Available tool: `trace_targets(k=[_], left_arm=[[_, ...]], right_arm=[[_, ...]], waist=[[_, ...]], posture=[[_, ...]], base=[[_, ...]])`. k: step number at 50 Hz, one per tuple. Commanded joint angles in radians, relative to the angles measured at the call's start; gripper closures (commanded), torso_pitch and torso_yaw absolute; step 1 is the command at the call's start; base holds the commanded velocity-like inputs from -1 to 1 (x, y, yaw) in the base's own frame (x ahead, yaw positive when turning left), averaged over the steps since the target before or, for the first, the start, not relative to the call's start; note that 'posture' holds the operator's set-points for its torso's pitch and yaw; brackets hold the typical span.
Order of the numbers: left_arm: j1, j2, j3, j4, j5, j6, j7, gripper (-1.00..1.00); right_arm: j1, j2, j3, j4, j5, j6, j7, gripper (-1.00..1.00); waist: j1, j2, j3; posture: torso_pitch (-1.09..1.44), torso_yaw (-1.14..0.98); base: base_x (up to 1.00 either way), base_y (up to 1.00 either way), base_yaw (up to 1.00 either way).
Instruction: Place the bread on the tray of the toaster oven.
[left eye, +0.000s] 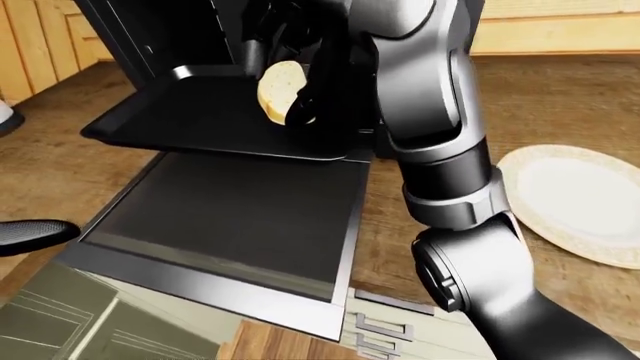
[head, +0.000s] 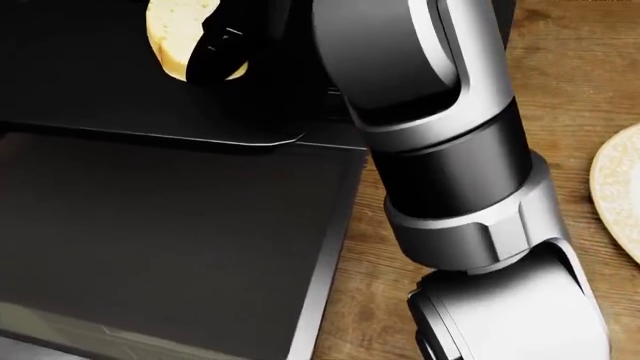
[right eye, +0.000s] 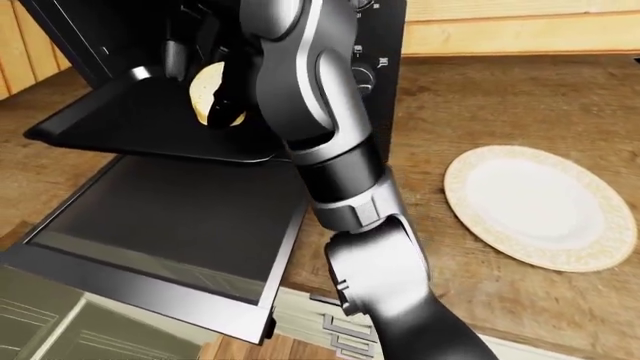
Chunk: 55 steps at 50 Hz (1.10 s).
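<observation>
A round, pale slice of bread (left eye: 276, 91) is held on edge in my right hand (left eye: 300, 105), whose dark fingers (head: 215, 49) close round its right side. The bread hangs just above the black tray (left eye: 170, 124), which is pulled out of the toaster oven (right eye: 385, 30). It also shows in the head view (head: 172, 34). Whether it touches the tray I cannot tell. The oven door (left eye: 230, 217) lies open and flat below the tray. A dark rounded part of my left hand (left eye: 30, 232) shows at the left edge of the left-eye view; its fingers are hidden.
A cream plate (right eye: 540, 206) lies on the wooden counter (right eye: 500, 97) to the right of the oven. My right arm (head: 450, 187) crosses the middle of every view. Cabinet drawers (left eye: 375, 330) show below the counter edge.
</observation>
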Motion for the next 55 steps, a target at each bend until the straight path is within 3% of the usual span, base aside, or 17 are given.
trace_targets(k=[1, 19, 40, 46, 55], left_arm=[[-0.012, 0.019, 0.02, -0.002, 0.016, -0.023, -0.002, -1.0], [-0.025, 0.036, 0.022, 0.0, -0.009, -0.015, 0.017, -1.0], [0.006, -0.005, 0.049, -0.013, 0.034, -0.026, -0.037, -1.0], [-0.001, -0.007, 0.044, -0.012, 0.04, -0.023, -0.038, -1.0], [-0.02, 0.007, 0.032, -0.007, 0.034, -0.014, -0.026, -1.0]], right_arm=[[-0.037, -0.004, -0.008, -0.015, -0.001, -0.033, -0.024, 0.46], [-0.031, -0.009, -0.01, 0.089, 0.003, -0.133, -0.077, 0.4], [-0.007, 0.008, -0.006, 0.142, -0.008, -0.176, -0.103, 0.29], [-0.005, 0.012, -0.005, 0.145, -0.011, -0.177, -0.102, 0.18], [-0.003, 0.01, -0.006, 0.138, -0.018, -0.176, -0.098, -0.28]], waist=[[0.001, 0.005, -0.023], [0.008, 0.003, -0.027], [0.013, 0.0, -0.03], [0.015, -0.001, -0.031], [0.016, -0.002, -0.032]], posture=[[0.0, 0.42], [0.0, 0.42], [0.0, 0.42], [0.0, 0.42], [0.0, 0.42]], base=[[0.0, 0.0, 0.0], [0.0, 0.0, 0.0], [0.0, 0.0, 0.0], [0.0, 0.0, 0.0], [0.0, 0.0, 0.0]])
